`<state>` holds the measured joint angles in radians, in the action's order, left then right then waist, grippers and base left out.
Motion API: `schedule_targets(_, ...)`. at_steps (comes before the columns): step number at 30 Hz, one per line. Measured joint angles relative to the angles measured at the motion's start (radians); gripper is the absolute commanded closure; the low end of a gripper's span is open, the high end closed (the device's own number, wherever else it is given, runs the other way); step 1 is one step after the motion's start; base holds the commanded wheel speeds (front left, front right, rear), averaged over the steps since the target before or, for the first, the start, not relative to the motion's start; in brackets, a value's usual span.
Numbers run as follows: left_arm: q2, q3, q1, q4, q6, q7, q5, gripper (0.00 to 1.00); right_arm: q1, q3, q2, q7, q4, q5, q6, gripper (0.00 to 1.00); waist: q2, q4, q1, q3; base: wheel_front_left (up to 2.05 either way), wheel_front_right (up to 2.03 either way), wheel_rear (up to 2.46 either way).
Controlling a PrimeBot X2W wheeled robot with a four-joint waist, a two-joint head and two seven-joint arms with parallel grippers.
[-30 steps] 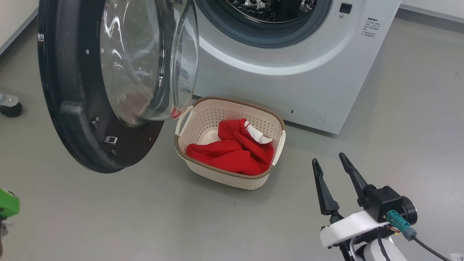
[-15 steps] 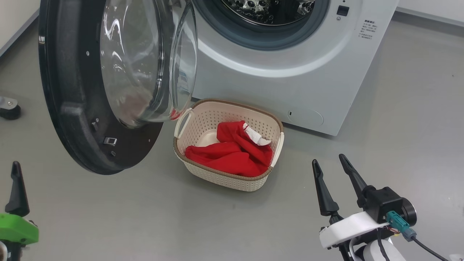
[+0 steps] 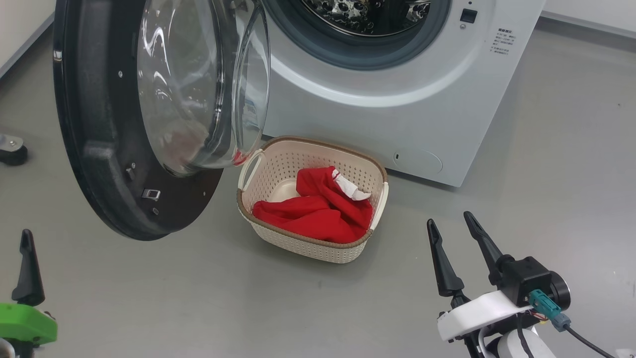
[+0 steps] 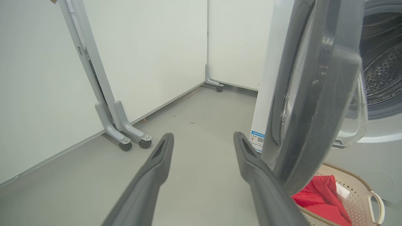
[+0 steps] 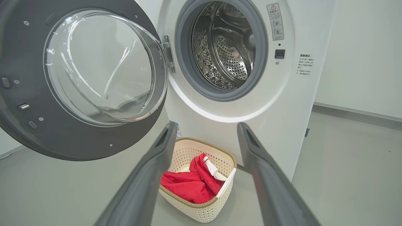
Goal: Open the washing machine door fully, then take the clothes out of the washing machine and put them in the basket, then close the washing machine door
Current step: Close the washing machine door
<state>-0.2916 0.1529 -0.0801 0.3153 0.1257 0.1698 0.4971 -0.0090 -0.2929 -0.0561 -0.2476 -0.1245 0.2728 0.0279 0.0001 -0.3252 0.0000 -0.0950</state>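
Note:
The washing machine door (image 3: 94, 124) stands swung open at the left, its glass bowl facing the white washing machine (image 3: 377, 114). Nothing red shows in the part of the steel drum (image 5: 226, 50) that I can see. The cream basket (image 3: 308, 251) sits on the floor before the machine, under the door's edge. The red clothes (image 3: 313, 214) lie inside it. My right gripper (image 3: 449, 220) is open at the lower right, short of the basket. My left gripper (image 4: 203, 135) is open and holds nothing, low beside the door's (image 4: 317, 94) outer rim. One of its fingers (image 3: 28, 268) shows in the head view.
A grey floor surrounds the machine. A wheeled metal stand (image 4: 125, 131) leans by the white wall to the left, and a caster (image 3: 10, 151) sits at the far left. A blue label (image 4: 257, 138) marks the machine's lower corner.
My left gripper has come up into the head view at the lower left, and one dark finger now shows. The right gripper, door and basket have stayed put; the camera shifted slightly.

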Motion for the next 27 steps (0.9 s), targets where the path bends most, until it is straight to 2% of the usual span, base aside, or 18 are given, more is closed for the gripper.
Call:
schedule_targets(7,-0.007,-0.017,0.001,0.006,0.000,0.010,-0.036,0.00,0.000,0.000,0.000,0.000,0.001,0.000,0.000,0.00,0.0000,0.003,0.0000,-0.001,0.00,0.00,0.00)
schedule_targets(27,-0.008,-0.038,0.003,0.031,0.000,0.028,-0.049,0.00,0.000,0.006,0.002,0.000,0.004,0.000,0.000,0.00,0.0000,0.006,0.0000,0.004,0.00,0.00,0.00)
